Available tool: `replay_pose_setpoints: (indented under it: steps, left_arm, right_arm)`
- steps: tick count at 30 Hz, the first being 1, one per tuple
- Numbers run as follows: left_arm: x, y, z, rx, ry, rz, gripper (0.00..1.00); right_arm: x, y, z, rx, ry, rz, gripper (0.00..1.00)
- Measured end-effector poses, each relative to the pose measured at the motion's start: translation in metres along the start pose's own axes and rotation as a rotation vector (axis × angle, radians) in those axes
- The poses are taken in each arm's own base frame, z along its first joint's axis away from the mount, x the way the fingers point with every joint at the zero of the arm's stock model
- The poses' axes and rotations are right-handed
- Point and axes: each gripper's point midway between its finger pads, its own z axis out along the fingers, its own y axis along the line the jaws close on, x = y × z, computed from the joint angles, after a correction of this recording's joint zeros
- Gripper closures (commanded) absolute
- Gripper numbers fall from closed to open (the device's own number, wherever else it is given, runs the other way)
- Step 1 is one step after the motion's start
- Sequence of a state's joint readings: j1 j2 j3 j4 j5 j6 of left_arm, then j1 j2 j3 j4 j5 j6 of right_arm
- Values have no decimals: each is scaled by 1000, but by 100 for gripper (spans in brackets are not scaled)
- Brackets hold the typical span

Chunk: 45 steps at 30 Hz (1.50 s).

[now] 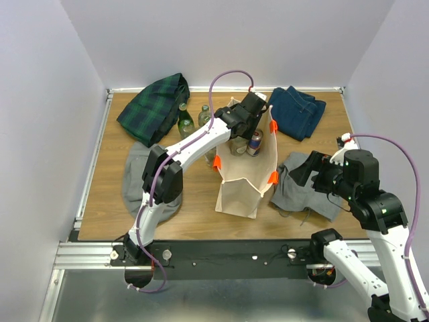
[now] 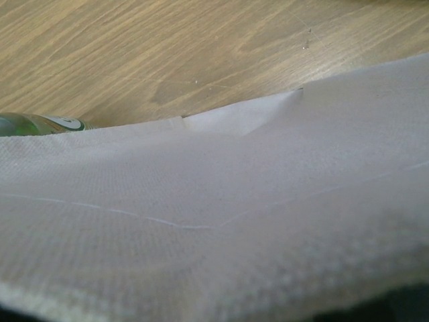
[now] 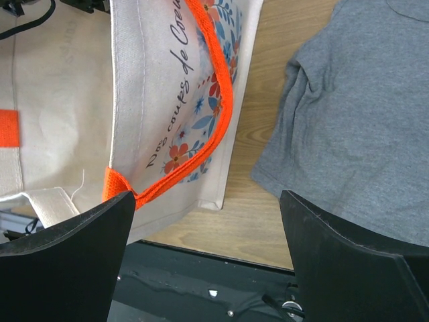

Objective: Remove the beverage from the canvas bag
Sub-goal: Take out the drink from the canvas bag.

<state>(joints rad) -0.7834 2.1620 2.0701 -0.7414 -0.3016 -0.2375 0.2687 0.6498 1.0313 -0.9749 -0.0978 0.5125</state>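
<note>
Bag axis: The canvas bag (image 1: 244, 181) stood upright at mid-table, its long axis vertical and its mouth open upward.
Beverage axis: The beverage (image 1: 255, 142), a can, stood upright inside the bag with its top facing up, toward the right side of the mouth.
Beverage to left gripper: The left gripper (image 1: 247, 107) sat at the far rim of the bag mouth, just beyond the can and above it.
Left gripper state: It was part open, but you could not tell whether it held anything. Its wrist view showed mostly canvas close up.
Right gripper state: The right gripper (image 3: 208, 201) had its jaws spread wide with nothing between them.
Right gripper position: It hung off the bag's right side, near one orange handle (image 3: 221, 100), above the grey shirt (image 3: 348, 134).
Left edge: You had two green bottles (image 1: 186, 122) just left of the bag, with the plaid cloth (image 1: 154, 104) beyond them.
Right edge: Folded denim (image 1: 296, 111) lay at the far right, apart from the bag.
Near side: A grey cloth (image 1: 137, 178) lay near left under the left arm. Table (image 1: 194, 215) wood showed in front of the bag.
</note>
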Motion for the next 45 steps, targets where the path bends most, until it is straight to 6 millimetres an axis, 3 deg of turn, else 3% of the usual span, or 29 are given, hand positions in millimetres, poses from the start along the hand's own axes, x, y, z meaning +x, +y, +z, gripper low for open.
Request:
replay_pose_setpoints:
  steps: [4,10,20,23,28,45]
  left_arm:
    - [0,0,0,0,0,-1,44]
    - [-1,0,0,2,-2,-11,55]
    - [-4,-1,1,11,-13,-27,55]
    - [-4,-1,1,11,-14,-28,46]
    - [-2,0,1,6,-5,-23,44]
    - [-3,0,1,7,-6,-26,53]
  right_arm:
    - [1,-1,1,2,4,0,2]
    - [2,-1,1,3,6,0,2]
    - [2,-1,1,3,6,-6,2]
    - [2,-2,1,4,6,-7,2]
    - [2,-2,1,4,6,-7,2]
    - [3,-2,2,6,10,-7,2]
